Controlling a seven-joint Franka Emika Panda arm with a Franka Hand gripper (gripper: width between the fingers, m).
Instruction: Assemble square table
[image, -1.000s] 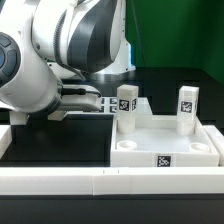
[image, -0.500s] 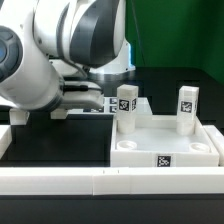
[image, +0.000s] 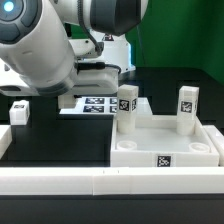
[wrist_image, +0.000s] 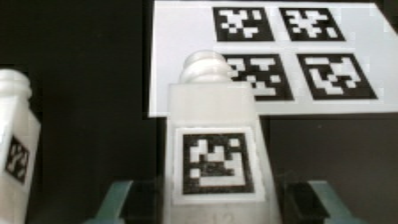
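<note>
Square table leg (wrist_image: 217, 130) sits between closed fingers of the gripping hand (wrist_image: 219, 200), seen best in the wrist view.

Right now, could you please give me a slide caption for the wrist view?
Closed gripper holding a tagged white leg, marker board beyond, second leg alongside.

Tabletop (image: 140, 155) and legs (image: 126, 112) are plain white with little black-and-white square tags. Marker board (image: 95, 103) is white too, black table (image: 60, 145) underneath, green wall (image: 190, 40) upper right.
</note>
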